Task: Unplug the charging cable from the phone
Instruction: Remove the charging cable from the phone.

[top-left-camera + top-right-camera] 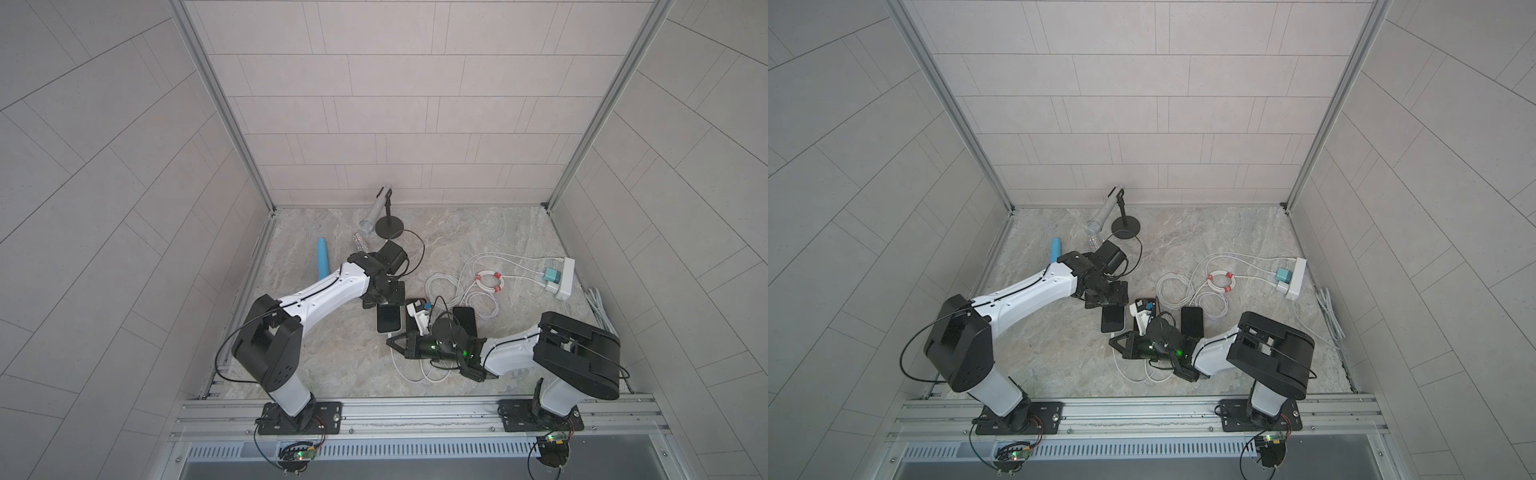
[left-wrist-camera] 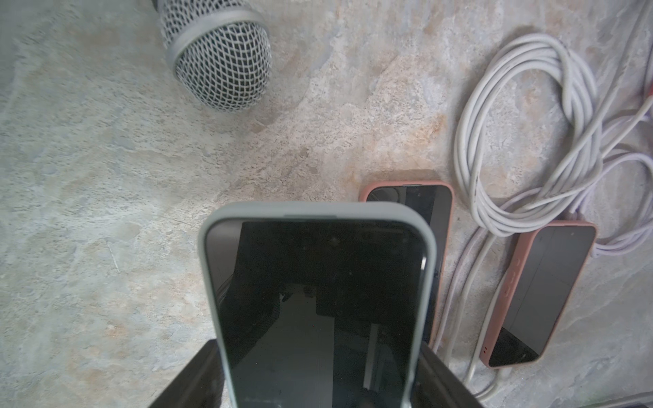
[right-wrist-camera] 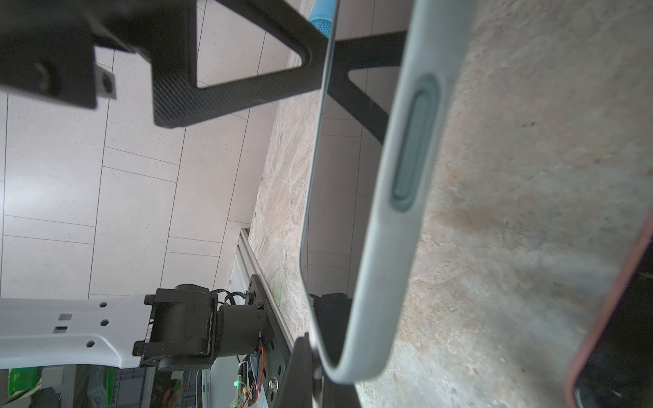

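The phone (image 1: 389,318) has a grey-green case and a dark screen, and lies near the middle of the table. My left gripper (image 1: 384,300) is shut on its far end, and the left wrist view shows the phone (image 2: 318,282) between the two black fingers (image 2: 192,381). My right gripper (image 1: 391,341) is at the near end, shut on the plug of the white charging cable (image 1: 409,376). In the right wrist view the phone's side edge (image 3: 406,176) runs down to that gripper (image 3: 316,379). The plug sits against the phone's bottom edge.
Two more phones lie just right of the held one, a pink-cased phone (image 2: 433,212) and another pink-cased phone (image 2: 544,293). Coiled white cables (image 1: 449,286) run to a power strip (image 1: 565,278). A microphone (image 1: 374,212) on a stand and a blue tube (image 1: 323,259) stand at the back left.
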Robot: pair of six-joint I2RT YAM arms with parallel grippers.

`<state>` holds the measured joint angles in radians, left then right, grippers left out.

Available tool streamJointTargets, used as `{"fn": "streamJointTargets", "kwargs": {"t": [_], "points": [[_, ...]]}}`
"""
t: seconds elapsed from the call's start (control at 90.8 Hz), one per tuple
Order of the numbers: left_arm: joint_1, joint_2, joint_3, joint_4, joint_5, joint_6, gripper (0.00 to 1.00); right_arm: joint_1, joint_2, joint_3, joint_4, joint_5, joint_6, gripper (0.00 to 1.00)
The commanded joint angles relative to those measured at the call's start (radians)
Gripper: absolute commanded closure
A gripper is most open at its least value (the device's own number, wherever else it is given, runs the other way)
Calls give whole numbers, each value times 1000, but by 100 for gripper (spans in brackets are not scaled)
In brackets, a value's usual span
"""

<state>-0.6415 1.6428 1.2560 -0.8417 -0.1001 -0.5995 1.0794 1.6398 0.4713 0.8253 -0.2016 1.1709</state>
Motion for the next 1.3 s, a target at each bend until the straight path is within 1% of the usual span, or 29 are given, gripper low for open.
{"fn": "streamJointTargets", "kwargs": {"t": [0.0, 0.286, 0.605, 0.892, 1.101, 1.288], "points": [[11, -13, 52, 23, -79, -1, 100, 8, 12, 11, 37, -31, -2, 100], [20, 18, 96, 20, -102, -4, 100, 8, 24, 8, 46, -36, 4, 100], [34, 9, 81, 2, -134, 9, 100, 5, 67, 43, 13, -53, 13, 99], [42, -61, 20, -11, -152, 17, 100, -18, 157, 107, -41, -89, 51, 96], [49, -83, -39, -5, -140, 16, 100, -47, 241, 139, -13, -137, 107, 93], [53, -84, -78, 8, -122, 13, 100, -60, 288, 149, 0, -178, 139, 87]]}}
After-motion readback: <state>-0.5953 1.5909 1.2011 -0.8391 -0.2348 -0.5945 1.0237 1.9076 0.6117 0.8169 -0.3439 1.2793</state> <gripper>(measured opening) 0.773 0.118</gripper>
